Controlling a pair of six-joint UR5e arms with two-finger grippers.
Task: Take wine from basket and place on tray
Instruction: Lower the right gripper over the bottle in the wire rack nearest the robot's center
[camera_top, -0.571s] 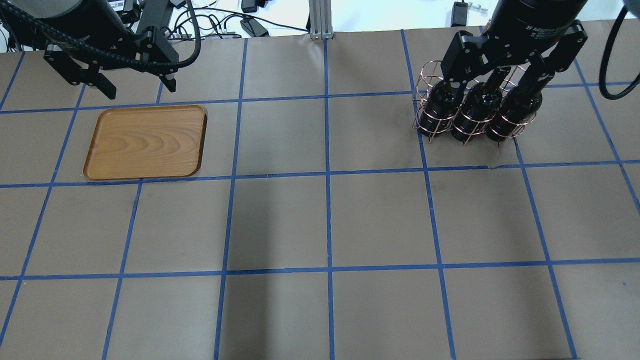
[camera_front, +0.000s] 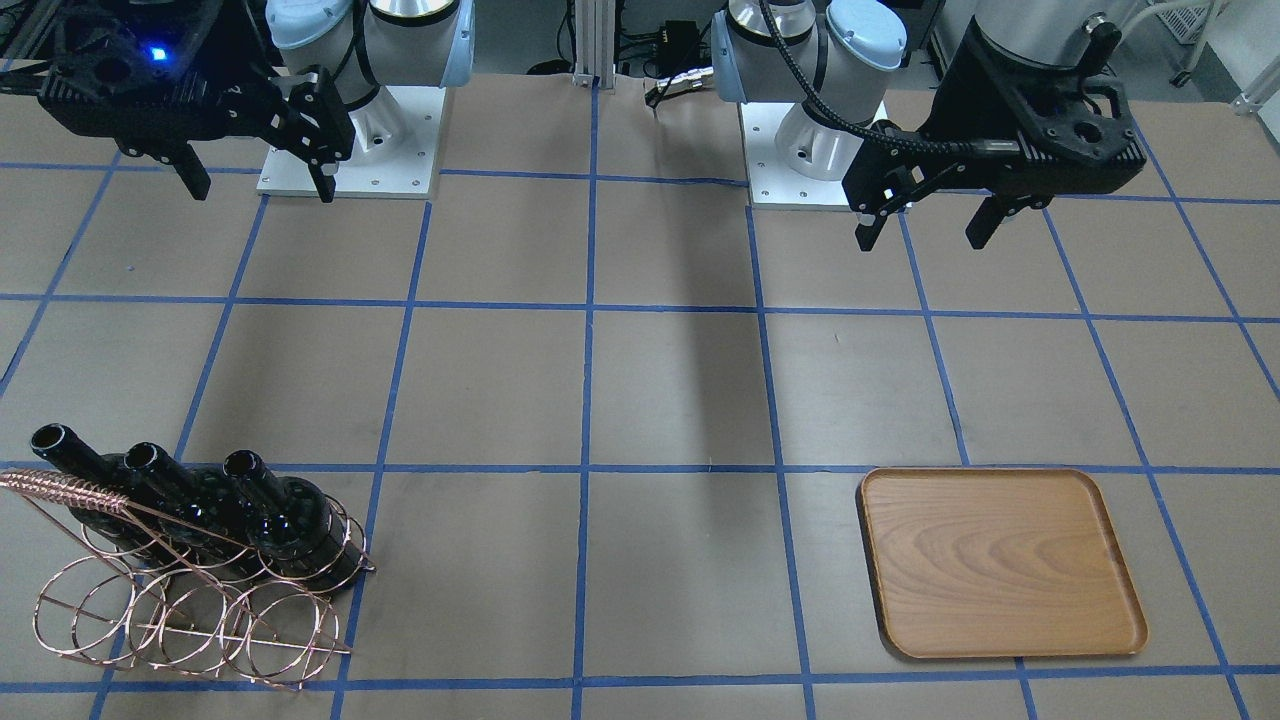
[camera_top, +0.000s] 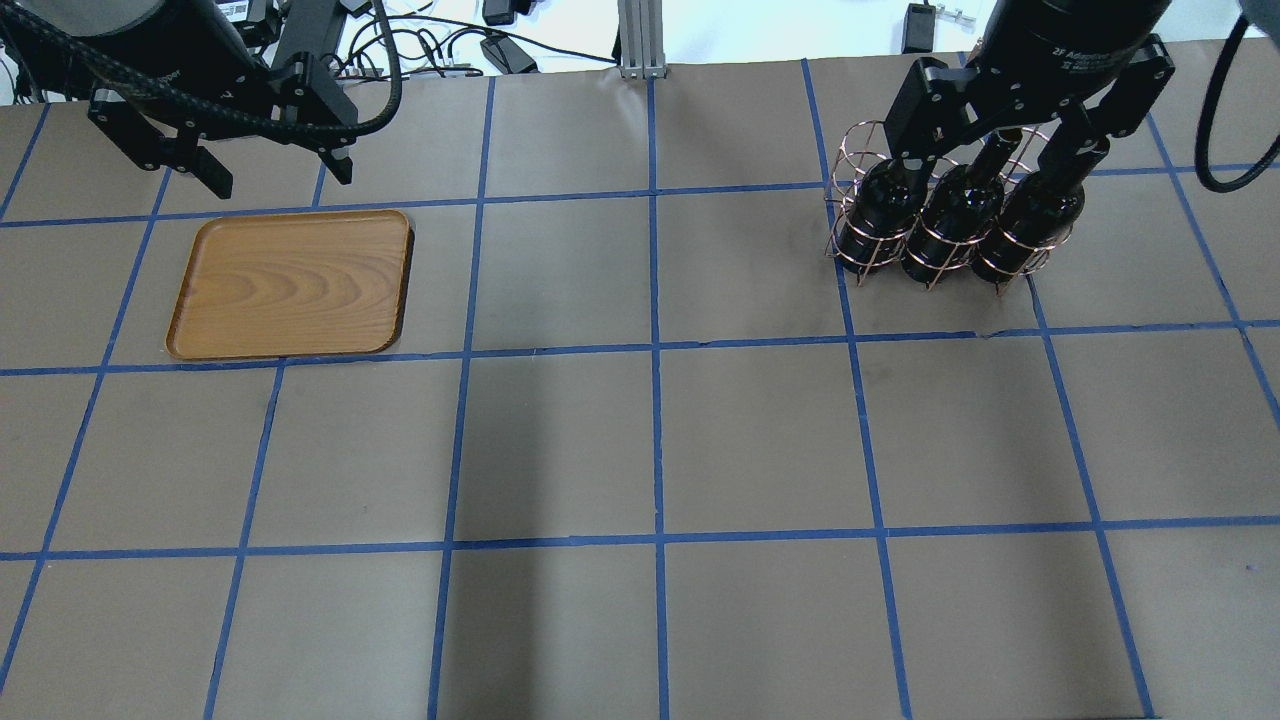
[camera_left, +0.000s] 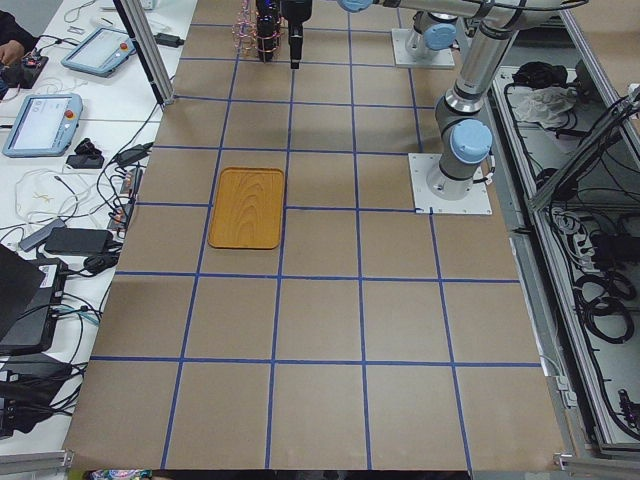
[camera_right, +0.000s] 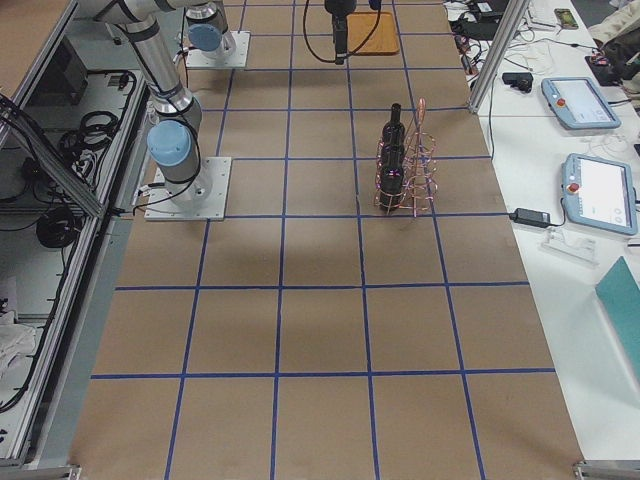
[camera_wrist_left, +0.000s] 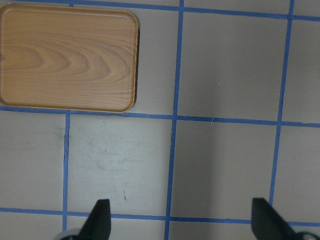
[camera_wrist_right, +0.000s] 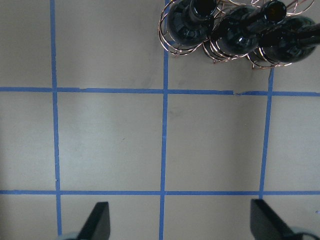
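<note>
Three black wine bottles (camera_top: 950, 230) stand leaning in the copper wire basket (camera_top: 858, 150) at the table's right; they also show in the front view (camera_front: 290, 520) and the right wrist view (camera_wrist_right: 235, 35). My right gripper (camera_top: 995, 160) is open and empty. It hangs high above the table, apart from the bottles and on the robot's side of them in the front view (camera_front: 260, 187). The wooden tray (camera_top: 290, 285) lies flat and bare at the left. My left gripper (camera_top: 278, 172) is open and empty, high beside the tray's robot-side edge (camera_front: 922, 235).
The table is brown paper with a blue tape grid. The basket's twisted handle (camera_front: 60, 490) rises on the operators' side of the bottles. Both arm bases (camera_front: 350, 150) stand at the table's robot side. Tablets and cables (camera_left: 45, 120) lie off the table.
My right gripper has shifted slightly toward the top of the overhead view. The left arm, bottles, basket and tray have not moved.
</note>
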